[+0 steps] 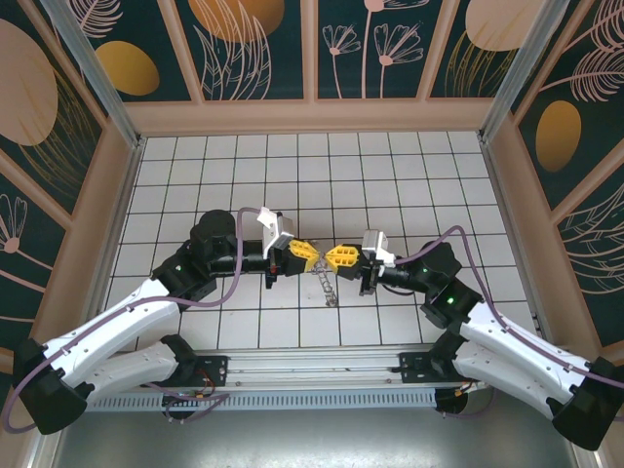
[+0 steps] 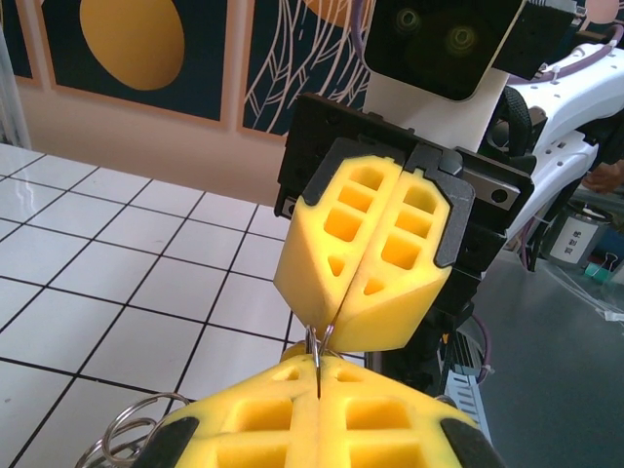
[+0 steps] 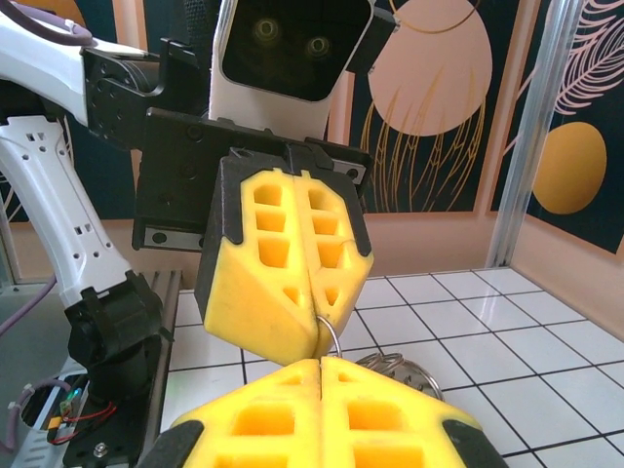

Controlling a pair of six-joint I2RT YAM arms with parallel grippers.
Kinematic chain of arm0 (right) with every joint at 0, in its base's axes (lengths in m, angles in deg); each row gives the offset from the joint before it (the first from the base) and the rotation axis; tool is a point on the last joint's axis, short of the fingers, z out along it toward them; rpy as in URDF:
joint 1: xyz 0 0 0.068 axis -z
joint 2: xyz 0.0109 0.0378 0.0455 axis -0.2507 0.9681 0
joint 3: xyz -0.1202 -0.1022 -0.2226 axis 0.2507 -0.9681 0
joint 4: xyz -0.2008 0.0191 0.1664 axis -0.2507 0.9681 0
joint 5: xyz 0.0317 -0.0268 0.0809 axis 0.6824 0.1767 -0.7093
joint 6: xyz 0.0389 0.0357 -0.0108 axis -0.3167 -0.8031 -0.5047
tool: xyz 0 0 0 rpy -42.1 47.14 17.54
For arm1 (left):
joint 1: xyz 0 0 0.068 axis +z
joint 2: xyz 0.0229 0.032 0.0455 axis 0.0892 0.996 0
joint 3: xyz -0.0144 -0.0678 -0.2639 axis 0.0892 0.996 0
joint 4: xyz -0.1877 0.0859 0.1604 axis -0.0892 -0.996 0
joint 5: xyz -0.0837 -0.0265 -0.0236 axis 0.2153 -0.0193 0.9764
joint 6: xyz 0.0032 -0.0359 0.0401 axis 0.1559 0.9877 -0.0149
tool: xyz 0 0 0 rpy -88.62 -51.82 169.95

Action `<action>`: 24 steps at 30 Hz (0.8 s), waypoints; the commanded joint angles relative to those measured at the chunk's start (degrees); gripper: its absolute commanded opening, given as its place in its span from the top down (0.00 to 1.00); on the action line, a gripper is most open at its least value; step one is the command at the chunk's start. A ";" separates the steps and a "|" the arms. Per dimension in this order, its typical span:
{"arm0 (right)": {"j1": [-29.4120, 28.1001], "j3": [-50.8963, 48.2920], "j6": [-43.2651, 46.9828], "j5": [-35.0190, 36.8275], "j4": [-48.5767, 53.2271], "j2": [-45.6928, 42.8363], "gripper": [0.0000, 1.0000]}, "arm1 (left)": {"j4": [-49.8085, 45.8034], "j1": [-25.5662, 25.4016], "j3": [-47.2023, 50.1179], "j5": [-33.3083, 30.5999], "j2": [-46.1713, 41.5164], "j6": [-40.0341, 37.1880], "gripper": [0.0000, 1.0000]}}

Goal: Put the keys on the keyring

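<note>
My left gripper (image 1: 310,254) and right gripper (image 1: 331,257) meet tip to tip above the middle of the tiled floor, both shut. A thin wire loop (image 2: 320,343) bridges the small gap between them. One end is pinched in the seam of my left gripper (image 2: 319,365), the other in the right gripper (image 2: 328,326) opposite. From the right wrist the same wire loop (image 3: 336,337) runs from the left gripper (image 3: 327,320) down into my right gripper (image 3: 321,361). The keyring (image 1: 326,289) shows below the tips as a grey tangle, its wire loops (image 3: 398,370) behind my fingers. The keys are hidden.
More wire loops (image 2: 132,427) lie at the lower left of the left wrist view. A white tiled floor (image 1: 390,185) is fenced by tan walls (image 1: 312,115) on three sides. A metal rail (image 1: 312,366) carries both arm bases at the near edge.
</note>
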 commanded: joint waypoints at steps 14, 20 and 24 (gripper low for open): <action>-0.17 -0.38 -1.16 -0.38 -1.16 -1.67 1.00 | 1.54 -0.01 -1.13 1.34 -1.91 -0.44 1.00; -0.11 -0.88 -1.88 -4.11 0.24 -2.64 1.00 | 1.75 0.02 -1.12 1.39 -1.90 -0.27 1.00; -0.08 -1.03 -2.19 -5.32 0.99 -2.86 1.00 | 1.80 -0.04 -1.12 1.39 -1.91 -0.27 1.00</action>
